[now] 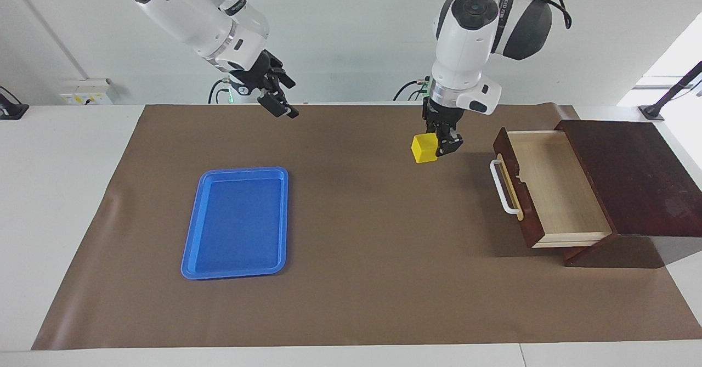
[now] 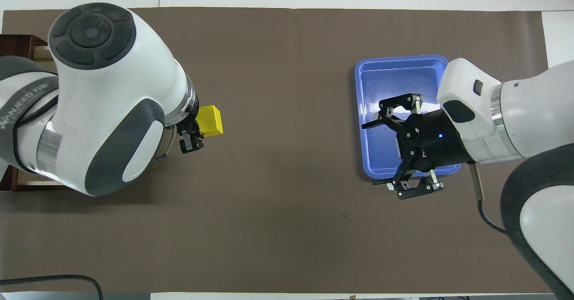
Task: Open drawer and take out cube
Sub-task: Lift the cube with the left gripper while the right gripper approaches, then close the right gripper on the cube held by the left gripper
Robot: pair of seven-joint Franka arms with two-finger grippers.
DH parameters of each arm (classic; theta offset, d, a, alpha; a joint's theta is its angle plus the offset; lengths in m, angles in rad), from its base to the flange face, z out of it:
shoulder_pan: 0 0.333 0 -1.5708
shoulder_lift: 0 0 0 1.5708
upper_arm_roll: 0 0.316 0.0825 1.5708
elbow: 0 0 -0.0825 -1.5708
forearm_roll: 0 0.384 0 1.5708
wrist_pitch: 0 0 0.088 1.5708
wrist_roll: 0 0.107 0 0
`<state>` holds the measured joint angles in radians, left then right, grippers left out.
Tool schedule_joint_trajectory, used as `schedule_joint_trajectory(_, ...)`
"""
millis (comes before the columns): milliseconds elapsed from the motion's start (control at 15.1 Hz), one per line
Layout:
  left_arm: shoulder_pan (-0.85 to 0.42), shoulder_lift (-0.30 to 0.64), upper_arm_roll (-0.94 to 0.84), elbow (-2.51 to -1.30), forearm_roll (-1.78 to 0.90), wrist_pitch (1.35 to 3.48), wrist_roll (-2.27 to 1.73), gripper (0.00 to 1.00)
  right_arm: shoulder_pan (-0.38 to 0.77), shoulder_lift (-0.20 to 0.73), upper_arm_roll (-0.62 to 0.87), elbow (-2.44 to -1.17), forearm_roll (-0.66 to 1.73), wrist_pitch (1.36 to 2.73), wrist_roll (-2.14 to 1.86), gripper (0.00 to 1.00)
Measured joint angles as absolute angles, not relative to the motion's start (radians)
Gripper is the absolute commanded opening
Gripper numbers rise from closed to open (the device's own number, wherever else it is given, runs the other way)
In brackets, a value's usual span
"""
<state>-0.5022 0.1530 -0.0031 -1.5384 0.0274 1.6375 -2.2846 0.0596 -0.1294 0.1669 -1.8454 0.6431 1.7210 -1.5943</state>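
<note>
The yellow cube (image 1: 424, 148) (image 2: 211, 119) hangs in the air over the brown mat, beside the drawer's front. My left gripper (image 1: 439, 145) (image 2: 197, 127) is shut on it and points down. The drawer (image 1: 554, 188) of the dark wooden box stands pulled out, its white handle (image 1: 503, 188) facing the table's middle and its pale inside bare. In the overhead view the left arm covers most of the drawer (image 2: 18, 40). My right gripper (image 1: 285, 110) (image 2: 374, 154) is raised with its fingers spread wide, open and holding nothing, over the blue tray's edge.
A flat blue tray (image 1: 236, 221) (image 2: 399, 62) lies on the brown mat (image 1: 373, 279) toward the right arm's end. The dark wooden box (image 1: 636, 180) sits at the left arm's end of the table.
</note>
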Motion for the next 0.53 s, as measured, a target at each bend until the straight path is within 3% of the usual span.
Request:
schedule_joint_trajectory(199, -0.509, 0.153, -0.024, -1.544, 0.028, 1.639, -2.322, 0.0, 0.089, -0.168, 0.174, -1.947, 0.723, 1.793, -1.692, 1.0)
schedule_joint_trajectory(530, -0.514, 0.153, -0.054, -1.548, 0.028, 1.657, -2.378, 0.0, 0.103, -0.114, 0.173, -2.037, 0.913, 1.859, -1.823, 1.0)
